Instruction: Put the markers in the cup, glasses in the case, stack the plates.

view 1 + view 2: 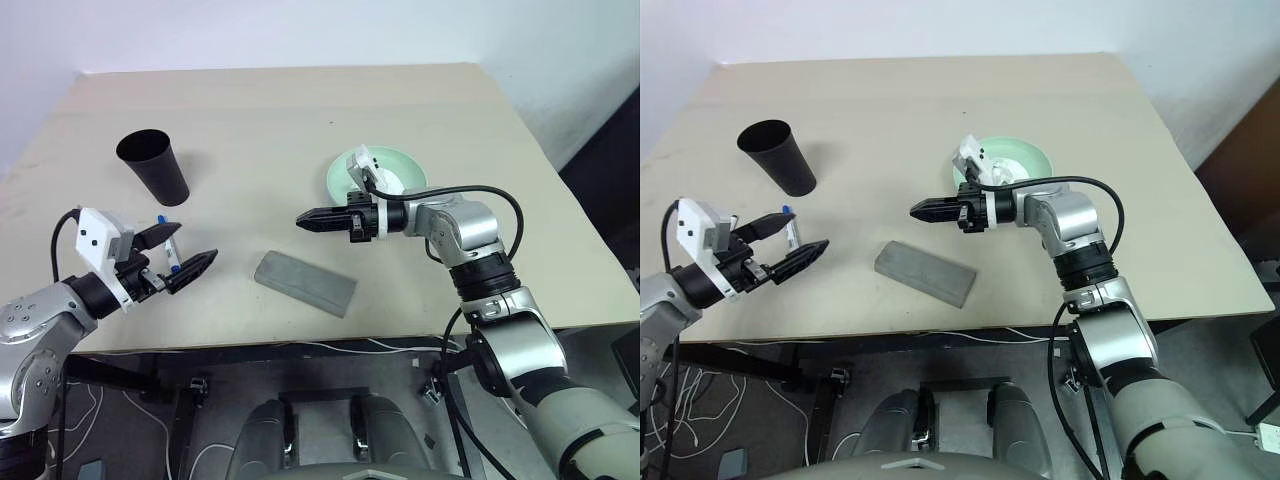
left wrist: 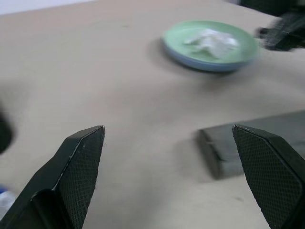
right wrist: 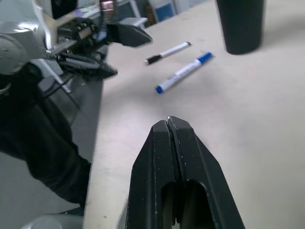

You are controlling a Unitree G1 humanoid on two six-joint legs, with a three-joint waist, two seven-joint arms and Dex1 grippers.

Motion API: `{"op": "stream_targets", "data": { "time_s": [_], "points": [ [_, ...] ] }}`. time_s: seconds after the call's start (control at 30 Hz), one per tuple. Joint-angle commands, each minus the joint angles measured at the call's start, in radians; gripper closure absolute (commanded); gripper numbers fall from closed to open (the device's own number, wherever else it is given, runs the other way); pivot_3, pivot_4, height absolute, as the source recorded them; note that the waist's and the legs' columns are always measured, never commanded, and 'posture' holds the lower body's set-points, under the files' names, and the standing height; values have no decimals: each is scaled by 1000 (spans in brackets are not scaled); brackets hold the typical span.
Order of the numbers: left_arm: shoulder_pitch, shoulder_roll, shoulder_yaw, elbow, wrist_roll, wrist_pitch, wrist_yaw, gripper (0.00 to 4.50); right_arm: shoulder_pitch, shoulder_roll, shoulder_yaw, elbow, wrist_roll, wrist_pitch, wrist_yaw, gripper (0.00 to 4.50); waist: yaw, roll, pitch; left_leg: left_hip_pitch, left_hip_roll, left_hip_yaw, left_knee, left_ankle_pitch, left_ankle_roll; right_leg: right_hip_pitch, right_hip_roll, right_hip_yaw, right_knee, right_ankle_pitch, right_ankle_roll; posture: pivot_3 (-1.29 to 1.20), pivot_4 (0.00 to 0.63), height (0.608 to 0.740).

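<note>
Two markers lie side by side near the table's left front edge: one white with blue ends [image 3: 183, 73], one white with black ends. My left gripper [image 1: 195, 242] hovers open just over them. The black cup [image 1: 153, 165] stands upright behind them. The grey case [image 1: 305, 282] lies shut at the front centre. The mint green plate [image 2: 209, 45] sits on a pale blue one, with a crumpled white tissue [image 2: 209, 40] in it. My right gripper [image 1: 302, 218] is shut and empty, held above the table between plate and case, pointing left. The glasses are out of view.
The table's front edge [image 1: 300, 345] runs just below the case and the left gripper. Bare tabletop [image 1: 290, 110] stretches behind the cup and plates to the far edge.
</note>
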Motion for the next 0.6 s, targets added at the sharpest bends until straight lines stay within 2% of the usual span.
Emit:
{"op": "stream_targets", "data": {
  "time_s": [0.03, 0.17, 0.27, 0.4, 0.6],
  "points": [
    [-12, -12, 67, -4, 6, 14, 86, 0, -17, -4, -16, -21, 3, -25, -15, 4467, 0, 0, 0, 0, 0, 0, 0, 0, 0, 0, 0, 0, 0, 0, 0, 0, 150, 740],
    [16, -22, 106, -38, 8, 29, 152, 0, -19, -2, -16, -18, 5, -30, -27, 4467, 0, 0, 0, 0, 0, 0, 0, 0, 0, 0, 0, 0, 0, 0, 0, 0, 150, 740],
    [48, -22, 136, -62, -6, 38, 164, 0, -28, -4, -23, -4, 7, -34, -29, 3922, 0, 0, 0, 0, 0, 0, 0, 0, 0, 0, 0, 0, 0, 0, 0, 0, 150, 740],
    [78, -27, 191, -85, -31, 58, 193, 0, -42, -3, -24, 24, -2, -61, -34, 2609, 0, 0, 0, 0, 0, 0, 0, 0, 0, 0, 0, 0, 0, 0, 0, 0, 150, 740],
    [57, -5, 266, -42, 36, 80, 322, 0, -100, 16, -27, 125, -36, -132, -67, 548, 0, 0, 0, 0, 0, 0, 1, 0, 0, 0, 0, 0, 1, 0, 0, 0, 150, 740]
  ]
}}
